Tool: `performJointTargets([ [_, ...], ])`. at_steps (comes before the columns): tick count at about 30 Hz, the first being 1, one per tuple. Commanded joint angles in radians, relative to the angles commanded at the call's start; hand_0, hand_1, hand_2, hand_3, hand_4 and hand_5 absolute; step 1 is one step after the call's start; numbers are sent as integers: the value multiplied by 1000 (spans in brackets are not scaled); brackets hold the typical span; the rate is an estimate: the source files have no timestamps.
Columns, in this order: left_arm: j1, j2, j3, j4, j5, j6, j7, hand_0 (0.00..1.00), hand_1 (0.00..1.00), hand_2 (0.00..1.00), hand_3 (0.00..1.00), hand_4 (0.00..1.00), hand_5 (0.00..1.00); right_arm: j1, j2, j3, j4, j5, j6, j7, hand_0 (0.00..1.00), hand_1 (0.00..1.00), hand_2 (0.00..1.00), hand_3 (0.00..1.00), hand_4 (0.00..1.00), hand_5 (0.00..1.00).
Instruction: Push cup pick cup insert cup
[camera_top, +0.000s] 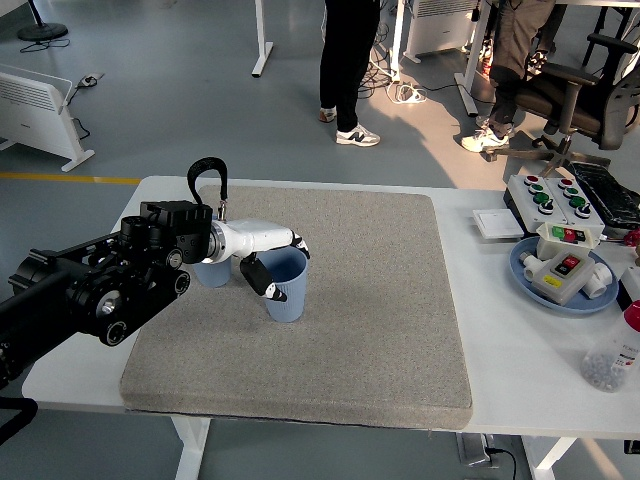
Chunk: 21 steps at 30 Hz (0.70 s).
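Left hand (268, 258): you are wrapping it around the blue cup (286, 291), thumb on the near wall, fingers over the far rim. Second blue cup (212, 271): standing just behind the wrist. Keep the squeeze gentle, cup upright.

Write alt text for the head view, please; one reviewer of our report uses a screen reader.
The robot's left hand closes around the rim of a blue cup standing upright on a grey mat, with a second blue cup partly hidden behind the wrist. At the white table's right end sits a blue plate holding a button box.
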Motion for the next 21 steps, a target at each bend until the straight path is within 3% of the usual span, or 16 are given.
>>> performJointTargets([
  [1, 0, 1, -1, -2, 3, -1, 1, 521, 640, 744, 691, 717, 76, 0, 0, 0, 0, 0, 0, 0, 531, 549, 504, 545, 92, 931],
  [2, 0, 2, -3, -3, 5, -3, 1, 452, 545, 643, 610, 591, 2, 0, 0, 0, 0, 0, 0, 0, 531, 549, 503, 544, 92, 934],
  [7, 7, 14, -30, -31, 28, -20, 11, 452, 545, 643, 610, 591, 2, -1, 0, 0, 0, 2, -1, 0, 531, 549, 503, 544, 92, 934],
  [9, 12, 23, -49, -59, 41, -33, 17, 451, 513, 612, 573, 545, 2, -1, 0, -1, 0, 5, -2, 0, 531, 549, 503, 545, 94, 928],
  [13, 17, 58, -111, -162, 40, -81, 52, 451, 513, 612, 573, 545, 2, -3, 2, 5, 0, 3, -3, 0, 531, 549, 503, 545, 94, 928],
  [14, 17, 61, -118, -179, 37, -87, 56, 433, 490, 583, 553, 464, 2, -3, 2, 5, 0, 2, -3, 1, 531, 549, 503, 545, 95, 926],
  [17, 8, 98, -185, -274, -2, -147, 74, 433, 490, 583, 553, 464, 2, -6, 4, 10, 0, 9, -8, 1, 531, 549, 503, 545, 95, 926],
  [21, -19, 132, -246, -347, 20, -178, 87, 425, 480, 569, 540, 450, 2, -8, 5, 13, 0, 6, -8, 0, 531, 549, 503, 545, 96, 929],
])
